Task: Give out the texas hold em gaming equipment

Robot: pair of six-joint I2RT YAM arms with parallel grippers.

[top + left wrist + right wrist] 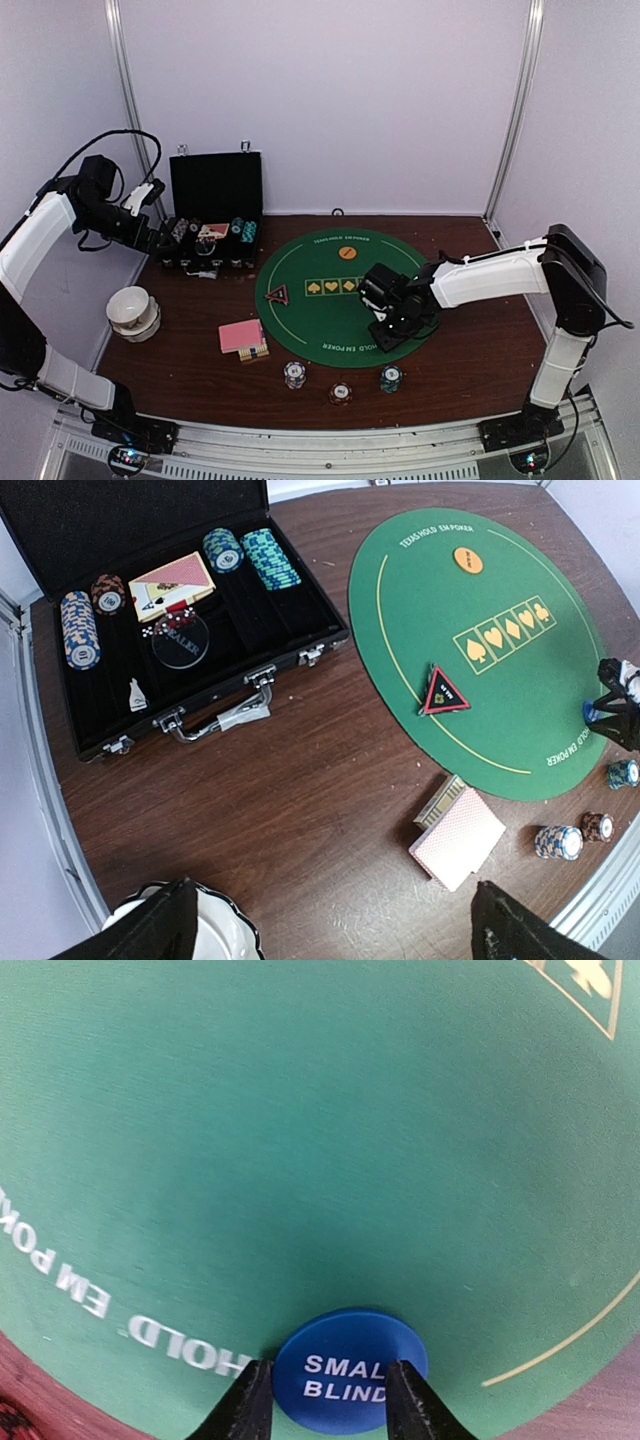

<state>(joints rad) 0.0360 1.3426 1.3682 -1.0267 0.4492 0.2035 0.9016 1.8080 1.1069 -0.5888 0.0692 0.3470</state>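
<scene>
Blue button in right tool

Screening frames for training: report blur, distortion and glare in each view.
Top external: evenly lit, no glare. Left wrist: sharp, but wide-angle bends the table edge. Right wrist: blue disc button crisp; green mat lettering blurs toward the left edge.

Soft, even light, faint shadows; fisheye curvature at left wrist edges; slight blur in right wrist close-up.
</scene>
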